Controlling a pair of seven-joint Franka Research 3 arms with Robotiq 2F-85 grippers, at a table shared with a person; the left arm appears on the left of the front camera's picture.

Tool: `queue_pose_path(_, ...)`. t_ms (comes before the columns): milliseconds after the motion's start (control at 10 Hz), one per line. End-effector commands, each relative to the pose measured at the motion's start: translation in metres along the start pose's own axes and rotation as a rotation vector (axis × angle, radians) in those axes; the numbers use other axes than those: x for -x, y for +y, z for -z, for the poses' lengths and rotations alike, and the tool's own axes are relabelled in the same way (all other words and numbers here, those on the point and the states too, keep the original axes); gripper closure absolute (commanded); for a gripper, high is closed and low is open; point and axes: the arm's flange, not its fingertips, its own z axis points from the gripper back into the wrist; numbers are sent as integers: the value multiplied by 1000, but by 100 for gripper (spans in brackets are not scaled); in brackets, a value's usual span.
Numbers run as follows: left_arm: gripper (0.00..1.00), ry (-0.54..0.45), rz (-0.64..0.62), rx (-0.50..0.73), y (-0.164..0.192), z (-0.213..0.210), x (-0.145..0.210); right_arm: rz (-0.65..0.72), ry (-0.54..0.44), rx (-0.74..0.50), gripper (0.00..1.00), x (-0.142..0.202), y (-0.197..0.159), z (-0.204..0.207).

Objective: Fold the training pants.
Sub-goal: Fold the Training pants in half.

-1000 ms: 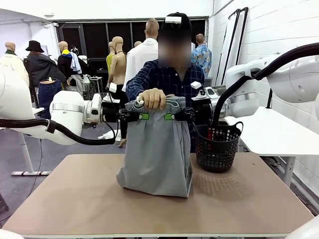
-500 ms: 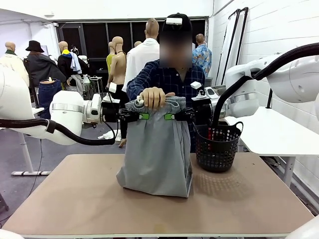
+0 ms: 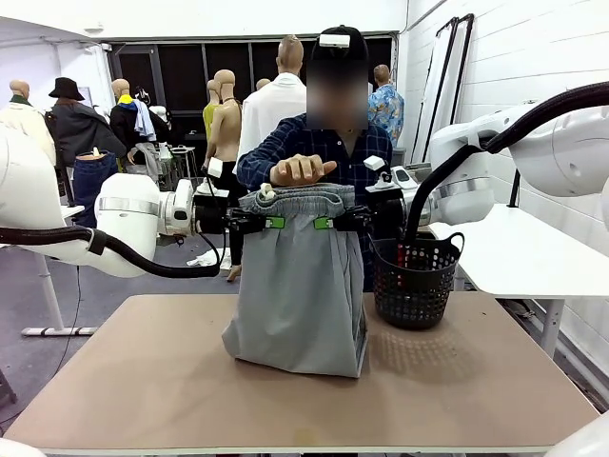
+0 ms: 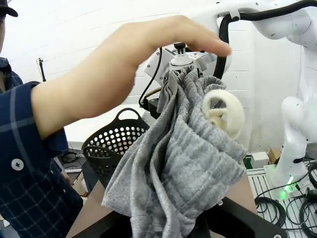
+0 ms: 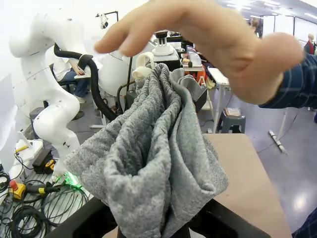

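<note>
The training pants (image 3: 297,286) hang upright, their waistband clamped tight in the left jaws and right jaws at either side, and their lower end rests on the desk (image 3: 143,381). A person's hand (image 3: 300,170) hovers just above. In the wrist views, bunched cloth hides the pads, and the legs seem doubled under.

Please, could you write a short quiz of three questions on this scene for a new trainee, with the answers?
1. What black thing stands on the table beside the training pants?
2. True or false: the left gripper and the right gripper are both shut on the training pants just below the waistband.
3. The person's hand is: A) gripping the waistband; B) open, above the waistband; C) flat on the table.

Key: 1. The basket. 2. True. 3. B.
</note>
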Motion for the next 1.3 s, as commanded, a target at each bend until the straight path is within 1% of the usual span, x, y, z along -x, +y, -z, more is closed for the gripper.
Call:
queue_pose_path(0,100,-11,22,9,-4,-2,0,-5,-1,-1,100,-3,1,0)
queue_pose_path(1200,100,-11,22,9,-4,-2,0,-5,-1,-1,100,-3,1,0)
